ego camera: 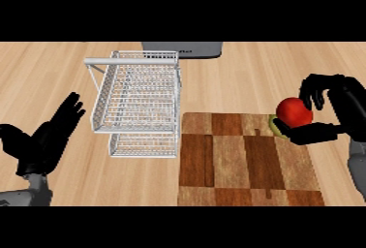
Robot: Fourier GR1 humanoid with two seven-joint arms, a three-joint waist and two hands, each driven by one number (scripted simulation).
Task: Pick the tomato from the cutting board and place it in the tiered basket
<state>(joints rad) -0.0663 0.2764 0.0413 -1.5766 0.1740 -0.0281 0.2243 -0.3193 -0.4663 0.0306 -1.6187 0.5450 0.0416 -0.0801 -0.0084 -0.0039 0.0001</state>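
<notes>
A red tomato (294, 111) is held above the far right edge of the checkered wooden cutting board (236, 160). My right hand (323, 112) is curled round it, fingers above and thumb below. A small yellow-green object (274, 127) shows under the tomato, mostly hidden. The white wire tiered basket (140, 101) stands left of the board, with nothing in either tier. My left hand (44, 138) rests open at the lower left, fingers up.
A grey appliance (182, 49) stands at the back edge behind the basket. Bare wooden counter (250, 77) lies between the basket and my right hand.
</notes>
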